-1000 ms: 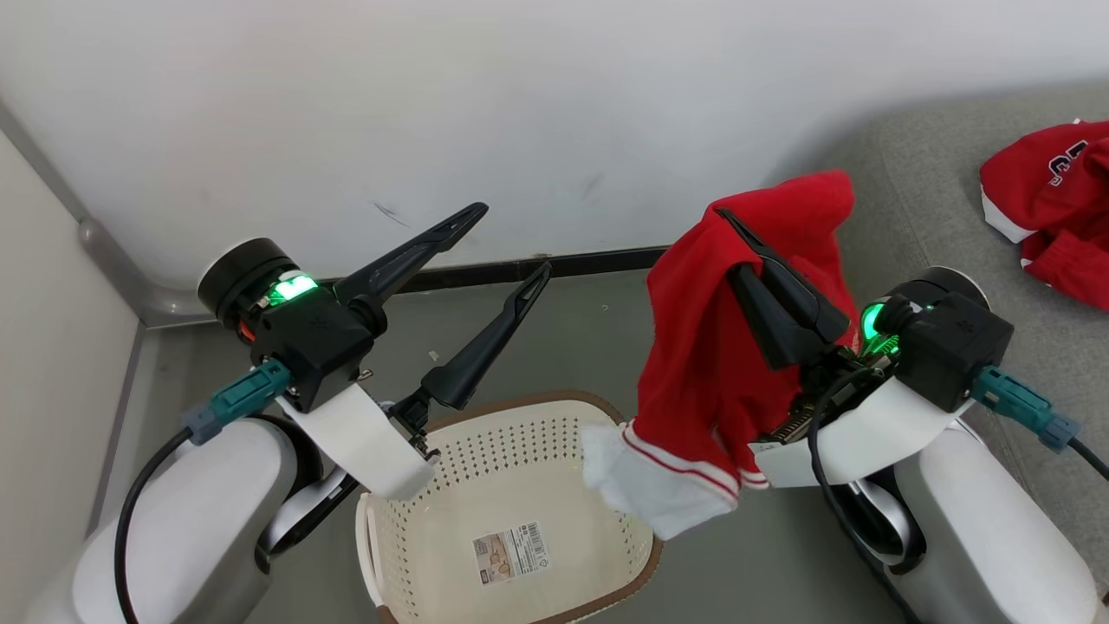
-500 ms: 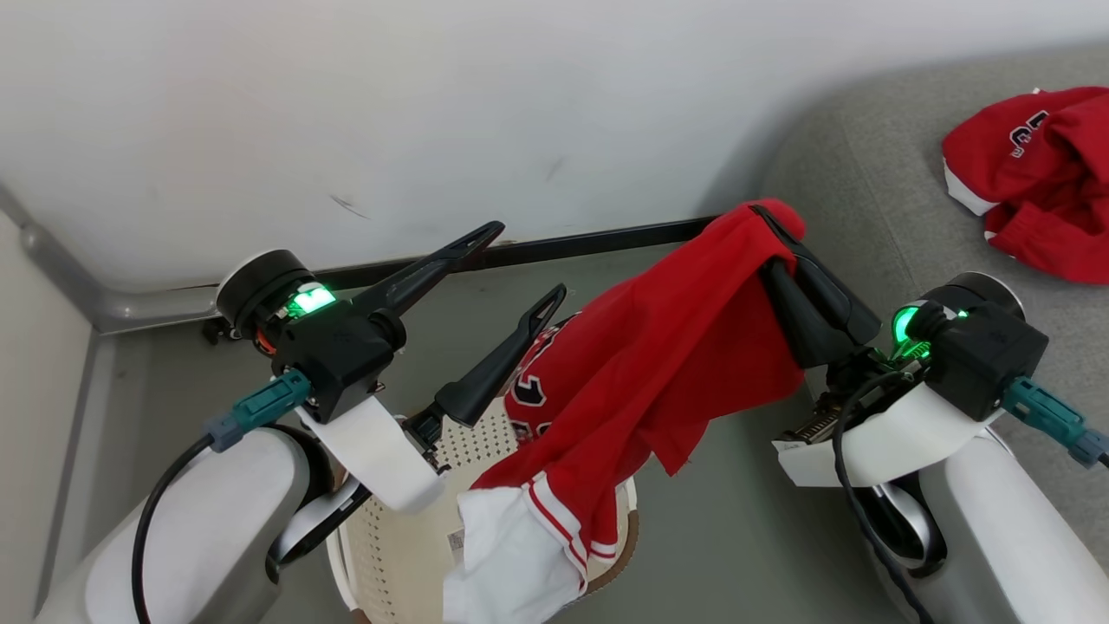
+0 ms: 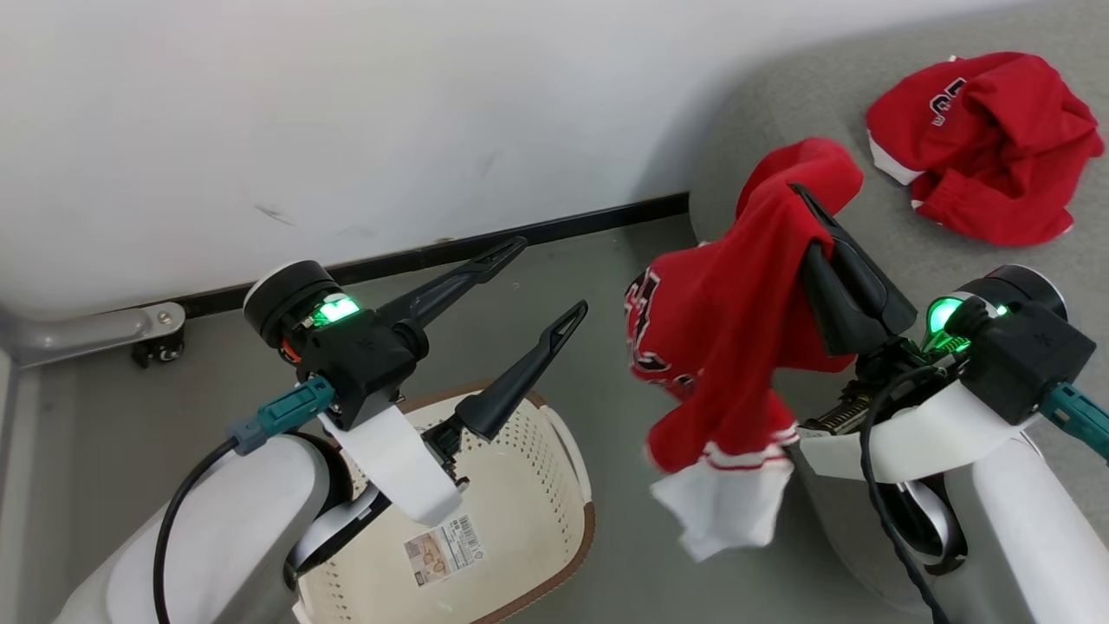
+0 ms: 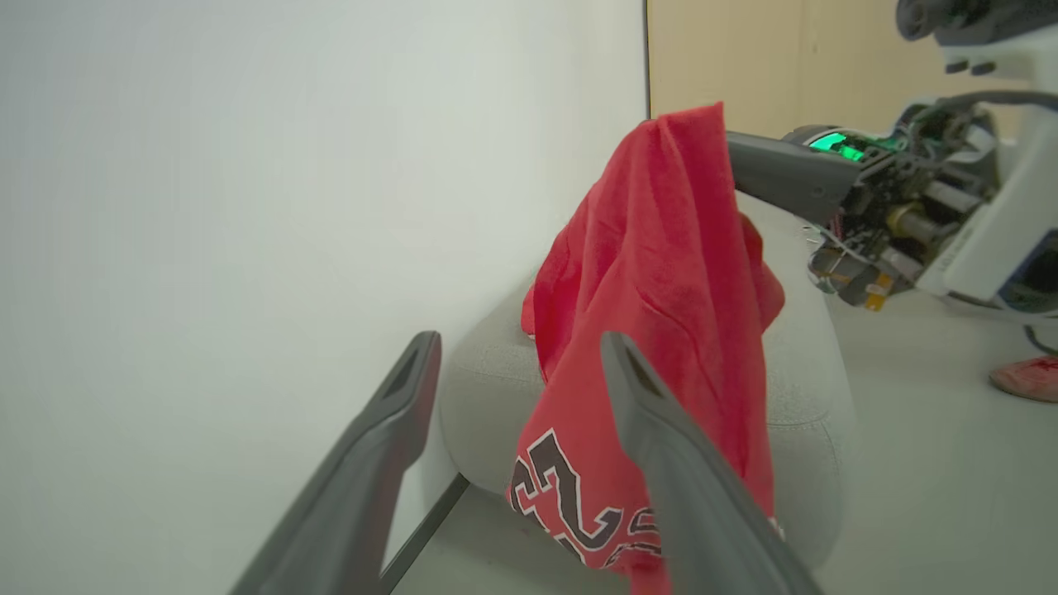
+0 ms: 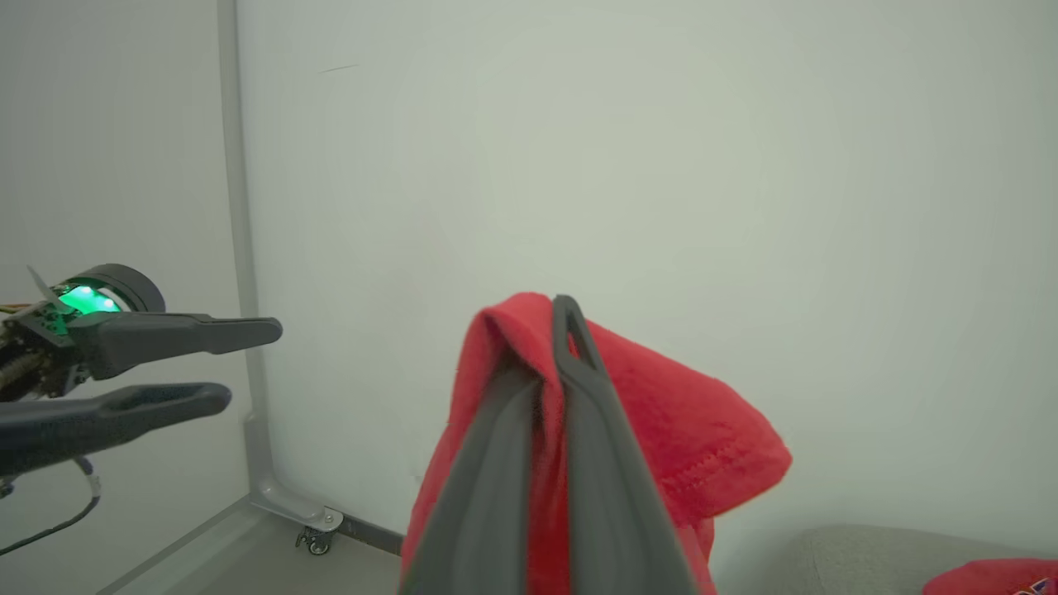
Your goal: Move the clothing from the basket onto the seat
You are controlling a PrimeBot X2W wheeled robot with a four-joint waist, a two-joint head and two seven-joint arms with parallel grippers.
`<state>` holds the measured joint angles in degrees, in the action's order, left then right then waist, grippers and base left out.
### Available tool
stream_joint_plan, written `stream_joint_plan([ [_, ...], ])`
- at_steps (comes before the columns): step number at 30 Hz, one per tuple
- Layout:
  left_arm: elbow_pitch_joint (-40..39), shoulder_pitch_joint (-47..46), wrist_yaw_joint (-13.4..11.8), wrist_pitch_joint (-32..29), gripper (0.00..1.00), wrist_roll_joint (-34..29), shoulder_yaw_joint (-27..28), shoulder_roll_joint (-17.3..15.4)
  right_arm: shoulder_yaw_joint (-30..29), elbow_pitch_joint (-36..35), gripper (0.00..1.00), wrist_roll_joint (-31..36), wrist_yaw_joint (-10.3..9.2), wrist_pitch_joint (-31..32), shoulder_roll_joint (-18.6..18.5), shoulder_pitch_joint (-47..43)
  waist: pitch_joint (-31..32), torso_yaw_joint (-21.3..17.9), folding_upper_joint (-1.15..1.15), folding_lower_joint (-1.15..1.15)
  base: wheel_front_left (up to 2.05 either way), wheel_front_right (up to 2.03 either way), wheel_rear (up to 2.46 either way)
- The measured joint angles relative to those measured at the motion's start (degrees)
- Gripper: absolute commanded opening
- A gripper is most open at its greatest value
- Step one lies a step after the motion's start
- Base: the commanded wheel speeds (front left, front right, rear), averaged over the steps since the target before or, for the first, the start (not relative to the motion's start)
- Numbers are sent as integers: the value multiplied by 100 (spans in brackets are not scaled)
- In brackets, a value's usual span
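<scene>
A: State of the right gripper (image 3: 801, 192)?
B: Fingers pressed together on a fold of the red garment (image 3: 719, 347). The rest hangs below it and to its left, white hem lowest. The cloth is off the floor, apart from the basket (image 3: 592, 520), at the seat's (image 3: 806, 104) near edge.
A: And the left gripper (image 3: 549, 276)?
B: Spread wide, holding nothing, above the basket.
A: How to finish the carry well?
B: My judgement: take the right gripper ahead and rightward over the cushion until the hanging hem clears the rounded edge. Lower until the cloth pools, then let go. Released too near the edge, the hem's weight may drag it to the floor.
A: Surroundings?
B: A second garment (image 3: 979, 147) lies on the seat beyond the fingertips, to the right, with room beside it. The wall stands close ahead; baseboard and a caster (image 3: 156, 347) far left. The basket floor shows a label (image 3: 439, 548). I see nothing between gripper and cushion.
</scene>
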<state>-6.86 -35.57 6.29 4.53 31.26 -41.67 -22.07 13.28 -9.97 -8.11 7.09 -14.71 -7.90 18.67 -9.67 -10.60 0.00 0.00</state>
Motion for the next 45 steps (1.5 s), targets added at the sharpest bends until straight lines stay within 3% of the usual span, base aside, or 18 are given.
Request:
stream_joint_plan([
  [37,27,-270,48,-197,100,8,-140,-172,0,-259,0,-9,0,0,276,-182,-546,-1513,0,0,0,0,0],
  [45,-118,-270,-10,-383,100,52,-124,-204,-426,-90,0,-38,0,0,177,633,-786,-1632,0,0,0,0,0],
])
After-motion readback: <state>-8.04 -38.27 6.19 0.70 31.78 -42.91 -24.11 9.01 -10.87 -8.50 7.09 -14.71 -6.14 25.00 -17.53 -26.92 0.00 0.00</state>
